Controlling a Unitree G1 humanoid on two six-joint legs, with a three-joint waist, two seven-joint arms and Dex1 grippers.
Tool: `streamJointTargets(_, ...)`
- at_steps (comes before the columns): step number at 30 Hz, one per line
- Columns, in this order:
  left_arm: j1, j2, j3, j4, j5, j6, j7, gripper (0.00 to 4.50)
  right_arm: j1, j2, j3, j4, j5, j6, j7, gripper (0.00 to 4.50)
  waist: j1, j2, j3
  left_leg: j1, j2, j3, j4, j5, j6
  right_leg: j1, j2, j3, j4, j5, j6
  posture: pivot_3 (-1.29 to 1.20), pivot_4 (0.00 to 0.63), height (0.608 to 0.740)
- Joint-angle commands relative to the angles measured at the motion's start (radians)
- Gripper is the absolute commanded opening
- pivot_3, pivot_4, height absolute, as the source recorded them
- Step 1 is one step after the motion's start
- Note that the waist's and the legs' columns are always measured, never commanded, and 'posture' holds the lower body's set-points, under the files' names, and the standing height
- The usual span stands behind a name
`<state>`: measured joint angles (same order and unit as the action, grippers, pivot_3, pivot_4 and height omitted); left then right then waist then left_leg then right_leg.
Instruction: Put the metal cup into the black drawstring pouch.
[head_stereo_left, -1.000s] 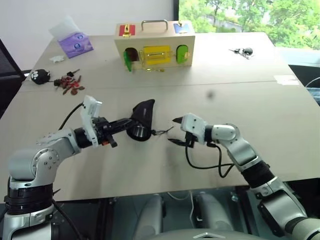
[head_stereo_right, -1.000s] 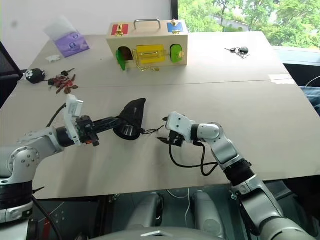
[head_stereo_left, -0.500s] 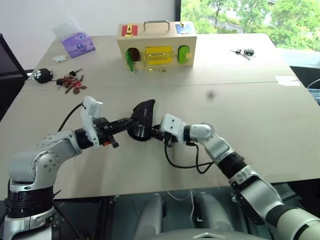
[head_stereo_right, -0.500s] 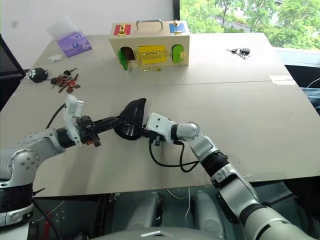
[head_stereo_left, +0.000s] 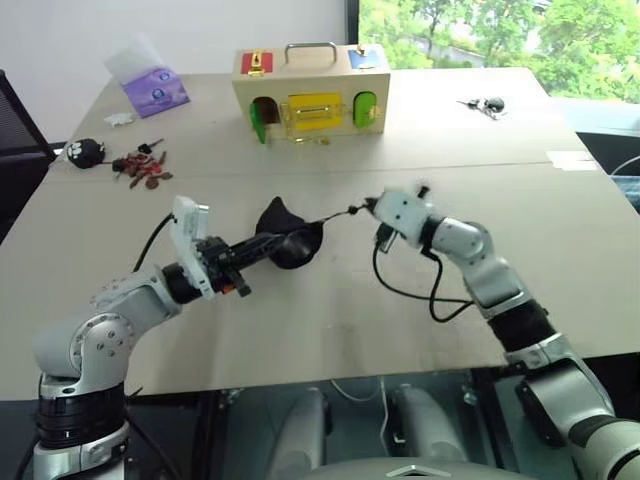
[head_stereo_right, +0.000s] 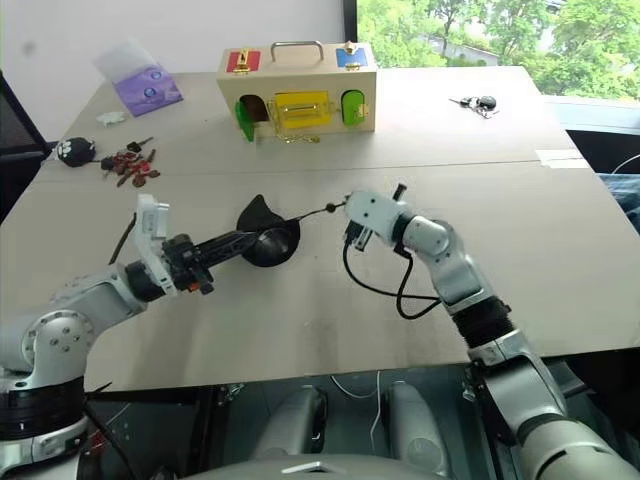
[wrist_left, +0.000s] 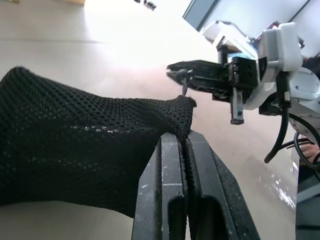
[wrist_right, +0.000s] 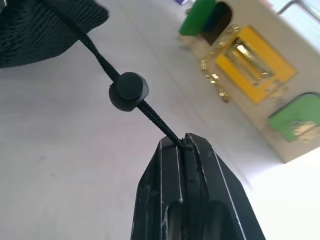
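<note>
Soft black mesh drawstring pouch (head_stereo_left: 289, 240) bunched at mid-surface (head_stereo_left: 300, 330), edge pinched by left jaws (wrist_left: 185, 137), pressed together. Thin black cord (wrist_right: 150, 116) with round bead (wrist_right: 129, 90) stretched taut, clamped in right jaws (wrist_right: 185, 141).

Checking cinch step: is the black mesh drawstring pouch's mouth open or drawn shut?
Drawn shut: the pouch mouth is bunched to a point, its cord taut between the two shut tools, left tool, right tool.

Both arms are jointed silver-grey segments with black bands, each ending in a white wrist block, a looping black cable and a black, scuffed two-fingered end effector (wrist_left: 186, 145).
</note>
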<state>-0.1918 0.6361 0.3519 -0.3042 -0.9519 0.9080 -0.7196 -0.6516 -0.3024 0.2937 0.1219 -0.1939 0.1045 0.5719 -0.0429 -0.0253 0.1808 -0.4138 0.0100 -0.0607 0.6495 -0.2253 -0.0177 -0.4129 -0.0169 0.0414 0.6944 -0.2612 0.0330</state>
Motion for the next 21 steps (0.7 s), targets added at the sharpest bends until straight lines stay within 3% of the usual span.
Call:
streamJointTargets(1,-0.024,0.005,0.030,-0.063,-0.084,0.002,-0.015,0.60,-0.056,-0.036,-0.065,-0.118,-0.010,0.053,-0.016,0.00,0.001,0.000,0.000,0.000,0.000,0.000,0.000,0.000,0.000,0.000,0.000,0.000,0.000,0.000,0.000,0.00,0.150,0.740)
streamJointTargets(3,-0.056,-0.007,0.021,-0.072,-0.102,-0.002,0.018,1.29,-0.078,-0.047,-0.074,-0.159,-0.005,0.080,-0.010,0.00,0.003,0.000,0.000,0.000,0.000,0.000,0.000,0.000,0.000,0.000,-0.001,0.000,0.000,0.000,0.000,0.00,0.150,0.740)
streamJointTargets(7,-0.145,-0.026,-0.020,-0.080,-0.121,0.002,0.072,3.32,-0.125,-0.071,-0.094,-0.225,0.003,0.115,0.010,0.00,0.006,0.000,0.000,0.000,-0.001,0.001,0.001,0.000,0.000,0.000,0.000,-0.001,0.000,0.000,0.000,0.00,0.150,0.740)
streamJointTargets(21,-0.391,-0.115,-0.174,0.023,0.014,-0.106,0.094,3.32,-0.230,-0.147,-0.102,-0.303,0.034,0.130,0.083,0.00,0.003,0.000,0.000,-0.001,-0.002,0.002,0.001,0.000,0.000,0.000,0.000,-0.001,-0.001,0.000,0.000,0.00,0.150,0.740)
